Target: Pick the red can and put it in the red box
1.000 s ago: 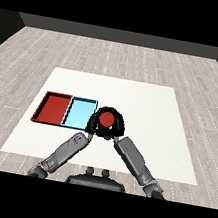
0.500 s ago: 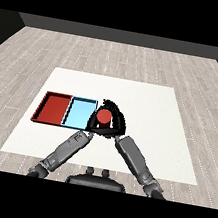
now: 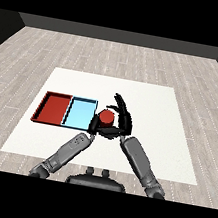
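- The red can [image 3: 106,118] is held upright in the left hand, just right of the light blue tray [image 3: 79,114] and close to its near right corner.
- The right hand's fingers rise behind and to the right of the can and stand away from it; its thumb side comes in low in front, but the hand is open, not closed around the can.
- Only the can's round red top and a bit of its side show; the rest is hidden by black fingers.
- From here I cannot tell whether the can stands on the white table [image 3: 153,101] or is lifted just off it.
- The left hand [image 3: 94,125] holds the can from its left, near side, pressed up against the same cluster.
- Both grey forearms come in from the near edge and meet at the can, the left one [image 3: 68,149] slanting up from the lower left, the right one [image 3: 139,162] from the lower right.
- The red tray [image 3: 53,109] lies on the left part of the table, touching the light blue tray along one long side. The blue one is between the red tray and the can.
- The can is outside both trays, nearer the blue one and well apart from the red one's far left edge.
- Around the table is a pale wood-plank floor [image 3: 50,50].
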Robot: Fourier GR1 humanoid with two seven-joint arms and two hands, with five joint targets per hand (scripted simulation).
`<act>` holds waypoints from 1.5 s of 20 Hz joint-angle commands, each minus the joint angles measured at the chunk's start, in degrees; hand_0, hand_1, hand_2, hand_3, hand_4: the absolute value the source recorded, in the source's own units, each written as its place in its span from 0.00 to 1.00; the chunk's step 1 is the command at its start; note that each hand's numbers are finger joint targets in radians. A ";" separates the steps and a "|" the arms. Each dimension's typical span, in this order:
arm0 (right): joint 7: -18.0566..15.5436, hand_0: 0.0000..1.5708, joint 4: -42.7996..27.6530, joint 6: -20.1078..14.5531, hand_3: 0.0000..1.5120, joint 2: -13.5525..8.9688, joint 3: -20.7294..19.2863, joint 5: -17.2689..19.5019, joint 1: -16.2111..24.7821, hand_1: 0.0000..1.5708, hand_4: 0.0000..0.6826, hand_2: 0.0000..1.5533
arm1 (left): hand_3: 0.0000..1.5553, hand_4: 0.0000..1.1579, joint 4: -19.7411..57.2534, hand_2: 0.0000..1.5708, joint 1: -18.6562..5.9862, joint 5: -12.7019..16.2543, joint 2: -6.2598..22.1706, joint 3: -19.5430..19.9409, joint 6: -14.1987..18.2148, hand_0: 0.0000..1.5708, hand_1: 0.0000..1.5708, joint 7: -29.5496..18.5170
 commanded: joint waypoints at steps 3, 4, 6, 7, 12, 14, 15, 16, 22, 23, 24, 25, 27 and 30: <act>1.55 0.00 -6.65 0.73 0.00 -1.94 -6.35 -0.14 -0.87 0.00 0.00 0.00 | 0.96 0.98 4.23 1.00 3.03 3.59 1.34 5.47 -5.93 1.00 1.00 -6.00; 3.74 0.00 -11.60 0.88 0.00 -3.59 -6.57 0.04 0.01 0.00 0.00 0.00 | 0.95 0.97 1.14 1.00 3.32 1.12 -0.15 3.07 -1.96 1.00 1.00 -1.26; 8.07 0.00 -16.60 -1.87 0.00 -5.35 -8.44 1.28 0.03 0.00 0.00 0.00 | 0.95 0.97 -0.87 1.00 1.84 0.64 0.94 4.15 -2.11 1.00 1.00 1.56; 4.42 0.00 -15.45 -1.35 0.00 -6.05 -9.34 1.92 2.28 0.00 0.00 0.00 | 0.94 0.96 1.08 0.99 3.52 1.55 2.98 6.60 -3.53 1.00 1.00 -2.17; 4.73 0.00 -18.48 2.19 0.00 -7.11 -15.45 -2.56 8.22 0.00 0.00 0.00 | 0.94 0.98 -2.24 1.00 6.52 -0.89 3.03 7.13 -4.26 1.00 1.00 -2.78; 0.32 0.00 -13.53 6.75 0.00 -9.31 -19.86 -5.77 9.49 0.00 0.00 0.00 | 0.95 0.98 -2.39 1.00 4.42 0.79 7.52 11.01 -7.84 1.00 1.00 -2.35; 3.30 0.00 -14.88 5.60 0.00 -9.72 -21.01 -5.65 8.26 0.00 0.00 0.00 | 0.94 0.97 -6.67 1.00 3.62 -1.94 8.00 9.94 -4.81 1.00 1.00 3.43; 1.83 0.00 -16.62 7.95 0.00 -9.82 -20.15 -7.06 13.17 0.00 0.00 0.00 | 0.94 0.97 -6.96 1.00 5.63 -1.03 10.19 11.40 -7.19 1.00 1.00 0.49; -2.12 0.00 -13.13 10.12 0.00 -11.58 -21.86 -4.50 20.64 0.00 0.00 0.00 | 0.92 0.96 -11.31 0.99 4.64 -5.41 16.05 14.35 -6.13 1.00 1.00 7.89; -3.73 0.00 -7.80 11.85 0.00 -12.90 -25.67 -6.41 19.67 0.00 0.00 0.00 | 0.91 0.97 -12.01 0.99 3.43 -4.09 16.34 15.64 -6.96 1.00 1.00 8.89; -4.27 0.00 -12.50 8.98 0.00 -9.52 -19.48 -1.92 25.64 0.00 0.00 0.00 | 0.91 0.97 -9.36 0.99 2.55 -3.75 16.31 17.25 -7.12 1.00 1.00 9.57; -4.08 0.00 -9.54 11.46 0.00 -11.18 -21.37 -3.55 24.13 0.00 0.00 0.00 | 0.91 0.97 -10.59 0.99 4.21 -8.34 16.57 15.07 -3.99 1.00 1.00 9.78; -6.84 0.00 -5.28 14.84 0.00 -11.37 -23.02 -5.68 24.82 0.00 0.00 0.00 | 0.92 0.98 -11.46 0.99 3.39 -6.48 21.37 19.09 -7.62 1.00 1.00 11.36; -7.12 0.00 -4.57 14.39 0.00 -10.39 -22.66 -4.85 24.23 0.00 0.00 0.00 | 0.90 0.97 -0.94 0.98 -3.25 -9.86 22.20 21.08 -7.12 1.00 1.00 13.97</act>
